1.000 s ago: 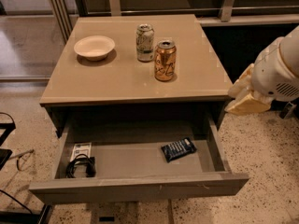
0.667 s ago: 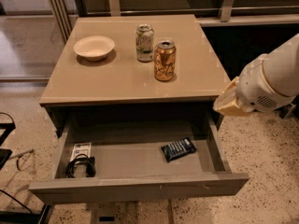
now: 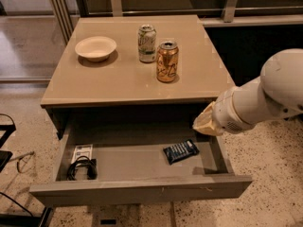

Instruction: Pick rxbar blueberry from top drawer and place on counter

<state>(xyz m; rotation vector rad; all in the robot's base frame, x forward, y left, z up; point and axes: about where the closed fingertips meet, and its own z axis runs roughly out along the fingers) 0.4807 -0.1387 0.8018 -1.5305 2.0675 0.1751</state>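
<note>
The gripper (image 3: 204, 122) had swung left from beside the worktop (image 3: 94, 86) to over the open drawer's (image 3: 142, 193) right rear corner; its jaws' state could not be told. The blue bar (image 3: 181, 151) lay just below-left of them, bare drawer floor beyond, cable (image 3: 81, 168) and card (image 3: 81, 151) far left.
</note>
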